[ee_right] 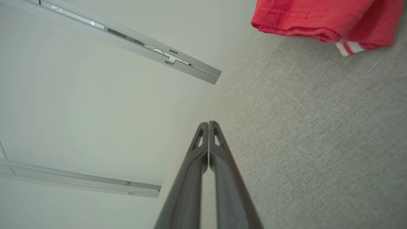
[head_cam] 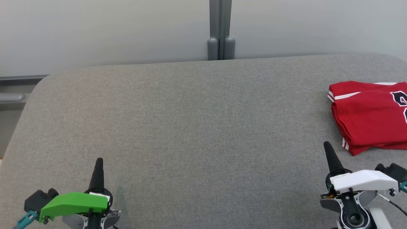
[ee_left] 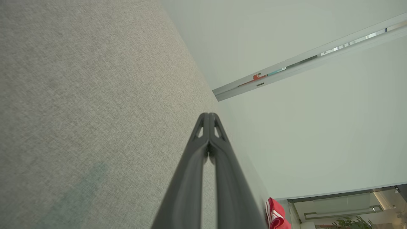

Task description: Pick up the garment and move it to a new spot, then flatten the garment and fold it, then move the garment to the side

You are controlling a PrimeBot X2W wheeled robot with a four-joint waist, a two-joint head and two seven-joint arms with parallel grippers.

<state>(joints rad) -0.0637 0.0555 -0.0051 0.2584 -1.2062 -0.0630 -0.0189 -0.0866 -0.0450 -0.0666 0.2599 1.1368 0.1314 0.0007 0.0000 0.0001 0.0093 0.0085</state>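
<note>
The garment [head_cam: 370, 116] is a red jersey with white stripes and a dark number, lying folded at the right edge of the grey table [head_cam: 197, 127]. Its red hem [ee_right: 321, 19] shows at the top of the right wrist view, and a red corner [ee_left: 276, 216] at the bottom of the left wrist view. My right gripper [head_cam: 327, 146] is shut and empty, just in front of the garment's near-left corner, not touching it. My left gripper [head_cam: 99, 160] is shut and empty at the lower left, far from the garment. Both fingertip pairs [ee_left: 209, 115] [ee_right: 208, 123] are pressed together.
A pale wall with a grey vertical post [head_cam: 220, 30] stands behind the table. The table's far-left corner is rounded, with a grey rail [head_cam: 12, 97] beyond it. A wide bare stretch of grey cloth lies between the two grippers.
</note>
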